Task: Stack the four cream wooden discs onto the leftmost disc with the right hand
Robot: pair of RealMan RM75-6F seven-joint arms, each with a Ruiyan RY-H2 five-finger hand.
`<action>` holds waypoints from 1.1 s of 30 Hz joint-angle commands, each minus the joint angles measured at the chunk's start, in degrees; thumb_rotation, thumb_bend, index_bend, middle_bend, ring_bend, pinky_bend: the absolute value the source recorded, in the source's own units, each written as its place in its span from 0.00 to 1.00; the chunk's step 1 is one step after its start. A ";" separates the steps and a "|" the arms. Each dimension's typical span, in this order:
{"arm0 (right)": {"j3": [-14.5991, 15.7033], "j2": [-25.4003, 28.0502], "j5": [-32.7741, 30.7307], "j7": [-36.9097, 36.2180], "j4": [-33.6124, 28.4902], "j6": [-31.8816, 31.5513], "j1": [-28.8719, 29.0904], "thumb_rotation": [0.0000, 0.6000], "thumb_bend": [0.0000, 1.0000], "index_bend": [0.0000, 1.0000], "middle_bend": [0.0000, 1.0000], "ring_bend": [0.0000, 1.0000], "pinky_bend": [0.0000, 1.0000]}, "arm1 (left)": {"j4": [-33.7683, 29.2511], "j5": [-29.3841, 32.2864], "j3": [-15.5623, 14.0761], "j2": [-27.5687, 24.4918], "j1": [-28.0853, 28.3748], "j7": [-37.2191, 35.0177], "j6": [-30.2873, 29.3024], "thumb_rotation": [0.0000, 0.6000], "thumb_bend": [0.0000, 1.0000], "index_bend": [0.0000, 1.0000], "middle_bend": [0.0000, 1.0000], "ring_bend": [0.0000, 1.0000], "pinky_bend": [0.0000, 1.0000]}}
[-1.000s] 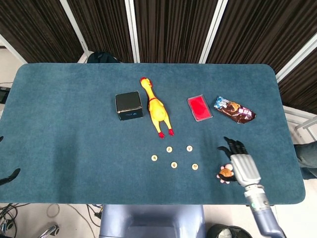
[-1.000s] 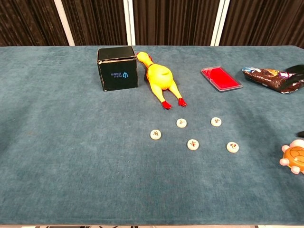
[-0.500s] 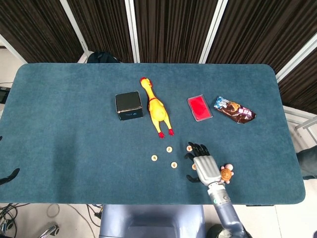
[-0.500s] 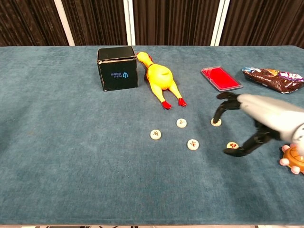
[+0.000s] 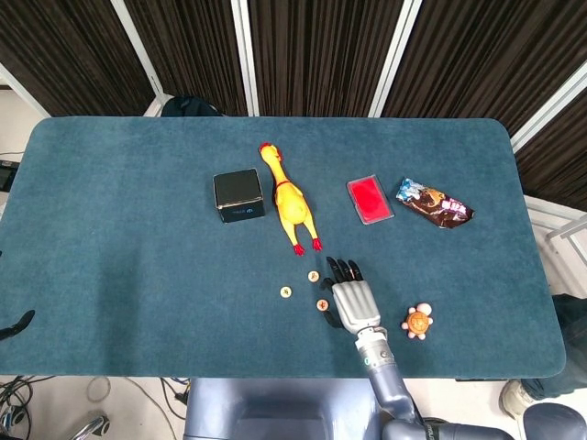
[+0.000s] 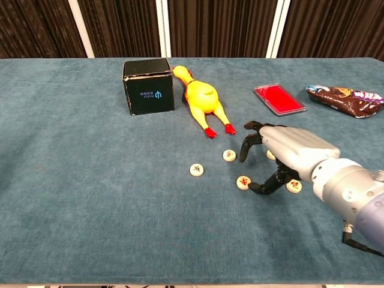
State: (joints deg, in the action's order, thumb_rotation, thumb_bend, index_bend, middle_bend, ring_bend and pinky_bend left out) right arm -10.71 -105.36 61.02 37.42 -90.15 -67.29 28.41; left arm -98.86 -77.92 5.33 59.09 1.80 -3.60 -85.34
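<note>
Right hand [image 6: 277, 157] hovering palm-down among small cream wooden discs [image 6: 243, 182] on blue felt counter [image 6: 90, 198], fingers spread and curled, holding nothing. Leftmost cream disc [image 6: 197, 170] uncovered as stack base; nothing stacked yet.

right hand [image 5: 351, 299] over discs, fingers spread | leftmost disc [image 5: 286, 292] apart, uncovered

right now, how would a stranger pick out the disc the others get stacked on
Find the yellow rubber chicken mid-table; the cream discs lie just in front of its red feet. The target disc is the leftmost, alone and farthest from the right hand over the others.
</note>
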 commanded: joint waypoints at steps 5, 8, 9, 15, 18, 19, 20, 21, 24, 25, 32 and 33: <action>0.45 -1.61 -1.11 -0.32 2.49 0.37 0.48 1.00 0.36 0.42 0.00 0.00 0.00 | 0.01 0.02 0.05 0.02 -0.02 0.04 -0.10 1.00 0.17 0.11 0.00 0.00 0.07; 1.14 -1.80 -0.60 -0.37 2.70 0.17 0.51 1.00 0.35 0.43 0.00 0.00 0.00 | 0.07 0.12 0.07 0.03 0.02 0.05 0.02 1.00 0.17 0.11 0.00 0.00 0.07; 1.21 -1.95 -0.45 -0.53 2.71 0.05 0.52 1.00 0.35 0.43 0.00 0.00 0.00 | 0.07 0.08 0.05 0.03 0.03 0.08 0.03 1.00 0.17 0.11 0.00 0.00 0.07; 1.06 -2.86 -0.51 -0.92 3.48 -0.01 0.92 1.00 0.36 0.46 0.00 0.00 0.00 | 0.09 0.10 0.09 0.01 0.00 0.05 -0.04 1.00 0.17 0.11 0.00 0.00 0.07; 0.96 -3.23 -0.53 -0.99 3.96 -0.15 1.10 1.00 0.36 0.47 0.00 0.00 0.00 | 0.16 0.11 0.09 0.01 0.03 0.03 0.02 1.00 0.17 0.11 0.00 0.00 0.07; 0.91 -3.29 -0.58 -0.96 4.09 -0.16 1.15 1.00 0.36 0.47 0.00 0.00 0.00 | 0.19 0.12 0.09 0.02 0.04 0.06 0.05 1.00 0.17 0.11 0.00 0.00 0.07; 0.84 -3.37 -0.71 -0.89 4.28 -0.13 1.24 1.00 0.36 0.48 0.00 0.00 0.00 | 0.22 0.14 0.08 0.03 0.04 0.07 0.08 1.00 0.17 0.11 0.00 0.00 0.07; 0.74 -3.45 -0.89 -0.82 4.46 -0.08 1.33 1.00 0.36 0.48 0.00 0.00 0.00 | 0.21 0.16 0.09 0.03 0.06 0.08 0.10 1.00 0.17 0.11 0.00 0.00 0.07; 0.50 -3.58 -1.20 -0.75 4.75 -0.05 1.52 1.00 0.37 0.49 0.00 0.00 0.00 | 0.24 0.24 0.13 0.03 0.07 0.12 0.13 1.00 0.17 0.11 0.00 0.00 0.07; 0.43 -3.59 -1.28 -0.74 4.87 -0.04 1.60 1.00 0.38 0.49 0.00 0.00 0.00 | 0.25 0.28 0.14 0.02 0.07 0.13 0.14 1.00 0.17 0.11 0.00 0.00 0.07; 0.49 -3.35 -1.99 -0.63 4.63 0.48 1.90 1.00 0.40 0.50 0.00 0.00 0.00 | 0.23 0.45 0.17 -0.02 0.06 0.18 0.21 1.00 0.17 0.11 0.00 0.00 0.07; 0.48 -3.34 -2.13 -0.64 4.61 0.54 1.92 1.00 0.40 0.50 0.00 0.00 0.00 | 0.22 0.46 0.16 -0.03 0.06 0.20 0.22 1.00 0.17 0.11 0.00 0.00 0.07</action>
State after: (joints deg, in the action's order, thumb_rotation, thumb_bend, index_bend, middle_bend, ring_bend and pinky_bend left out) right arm -10.23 -108.71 58.95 36.78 -85.53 -66.78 30.31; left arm -98.63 -77.47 5.48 59.07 1.86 -3.41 -85.12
